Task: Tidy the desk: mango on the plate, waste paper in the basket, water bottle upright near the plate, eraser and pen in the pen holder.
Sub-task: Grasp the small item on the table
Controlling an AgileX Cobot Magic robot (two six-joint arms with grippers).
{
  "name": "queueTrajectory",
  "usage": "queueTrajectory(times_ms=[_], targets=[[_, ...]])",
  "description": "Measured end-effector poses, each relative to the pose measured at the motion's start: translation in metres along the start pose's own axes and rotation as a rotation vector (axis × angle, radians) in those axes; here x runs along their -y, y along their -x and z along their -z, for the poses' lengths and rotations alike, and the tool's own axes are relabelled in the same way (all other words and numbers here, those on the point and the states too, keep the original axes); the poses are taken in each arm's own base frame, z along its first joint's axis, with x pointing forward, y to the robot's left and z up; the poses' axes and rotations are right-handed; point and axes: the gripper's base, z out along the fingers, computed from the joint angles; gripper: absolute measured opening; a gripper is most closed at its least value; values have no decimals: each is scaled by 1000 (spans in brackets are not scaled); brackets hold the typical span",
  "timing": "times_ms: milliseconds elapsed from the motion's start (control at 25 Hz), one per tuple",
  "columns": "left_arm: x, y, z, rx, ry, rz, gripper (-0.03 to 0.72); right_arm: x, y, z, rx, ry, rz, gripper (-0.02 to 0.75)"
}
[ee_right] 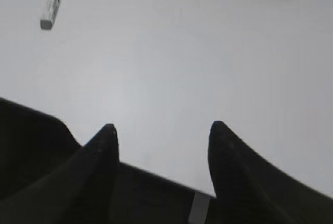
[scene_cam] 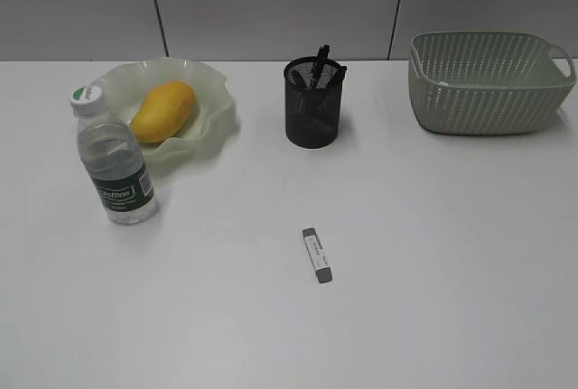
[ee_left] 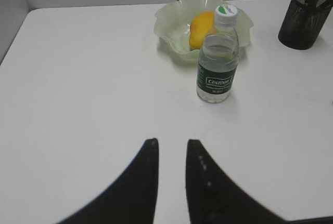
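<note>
With mango, bottle and pen placed, you are on the eraser (scene_cam: 317, 255), lying loose in front of the pen holder (scene_cam: 313, 102); right gripper (ee_right: 162, 135) spread and empty, left gripper (ee_left: 169, 151) narrowly parted, empty.

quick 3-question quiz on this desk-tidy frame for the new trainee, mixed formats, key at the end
1. True or false: the mango lies in the plate.
2. Which task item lies loose on the desk? A) pen B) eraser C) mango
3. Fill in: the water bottle stands ____ in front of the plate.

Key
1. True. The yellow fruit rests inside the wavy green dish.
2. B. The eraser lies flat in front of the pen holder; dark pens already stick out of the holder. No waste paper shows on the desk; the basket interior is largely hidden.
3. Upright, cap on top.
</note>
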Motion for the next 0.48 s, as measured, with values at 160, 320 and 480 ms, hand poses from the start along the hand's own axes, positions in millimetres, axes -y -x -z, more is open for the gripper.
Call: queueTrajectory(times_ms=[160,320,480], targets=[[0,0,0,0,-2,1,130,-1,-2,0,115,13,5,437],[0,0,0,0,-3,2,130,-1,-1,-2,130,17,8,436],[0,0,0,0,-5,3,130,-1,-1,-2,132,17,10,436]])
